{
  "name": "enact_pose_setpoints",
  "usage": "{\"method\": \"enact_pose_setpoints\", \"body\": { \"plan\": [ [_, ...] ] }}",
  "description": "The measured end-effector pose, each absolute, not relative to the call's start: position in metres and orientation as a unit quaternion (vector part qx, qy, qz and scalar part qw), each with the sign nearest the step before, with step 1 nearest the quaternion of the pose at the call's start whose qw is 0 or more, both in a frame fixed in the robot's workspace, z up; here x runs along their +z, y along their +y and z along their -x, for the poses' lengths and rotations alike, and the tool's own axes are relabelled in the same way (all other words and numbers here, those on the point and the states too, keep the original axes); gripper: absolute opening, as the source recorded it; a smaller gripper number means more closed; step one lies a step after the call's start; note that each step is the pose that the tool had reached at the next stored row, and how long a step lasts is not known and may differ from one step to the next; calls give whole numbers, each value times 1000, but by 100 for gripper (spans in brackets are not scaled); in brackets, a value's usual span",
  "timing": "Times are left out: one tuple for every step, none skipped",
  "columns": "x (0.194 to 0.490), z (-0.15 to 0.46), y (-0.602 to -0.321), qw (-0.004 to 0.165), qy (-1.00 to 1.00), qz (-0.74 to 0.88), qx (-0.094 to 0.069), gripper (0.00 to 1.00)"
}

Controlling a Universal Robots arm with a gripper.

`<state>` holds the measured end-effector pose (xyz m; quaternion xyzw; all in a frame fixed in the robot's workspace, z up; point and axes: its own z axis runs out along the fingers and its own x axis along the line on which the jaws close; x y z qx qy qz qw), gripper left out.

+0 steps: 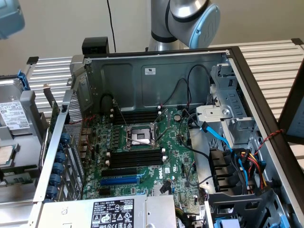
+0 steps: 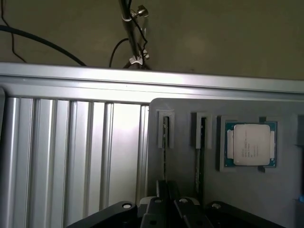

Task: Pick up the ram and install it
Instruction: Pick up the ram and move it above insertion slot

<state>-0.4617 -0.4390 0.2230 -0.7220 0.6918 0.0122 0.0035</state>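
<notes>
My end effector (image 2: pixel 167 190) is pressed together on the ram (image 2: pixel 165 142), which stands on edge in a slot of the grey tray (image 2: pixel 190 109) and runs straight ahead from between the fingertips. Just beside it, in the neighbouring slot, I see a second stick (image 2: pixel 202 142). Farther to that side of the end effector, a processor (image 2: pixel 250 145) lies flat in a square recess, and the tray rests on the slatted desk (image 2: pixel 71 152).

Beige wall (image 1: pixel 57 28), ribbed aluminium table (image 1: pixel 270 61)
</notes>
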Motion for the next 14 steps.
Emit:
{"method": "enact_pose_setpoints", "body": {
  "plan": [
    [223,462,-439,3,692,722,12,12],
    [223,462,-439,3,692,722,12,12],
    [224,462,-439,3,692,722,12,12],
    [224,462,-439,3,692,722,12,12],
    [225,462,-439,3,692,722,12,12],
    [226,462,-439,3,692,722,12,12],
    [227,462,-439,3,692,722,12,12],
    [230,462,-439,3,692,722,12,12],
    [232,462,-439,3,692,722,12,12],
    [235,462,-439,3,692,722,12,12],
    [239,462,-439,2,692,722,11,12],
    [242,462,-439,2,692,722,11,12],
    [245,462,-439,1,692,722,10,12],
    [249,462,-439,0,692,722,9,12]
  ]
}}
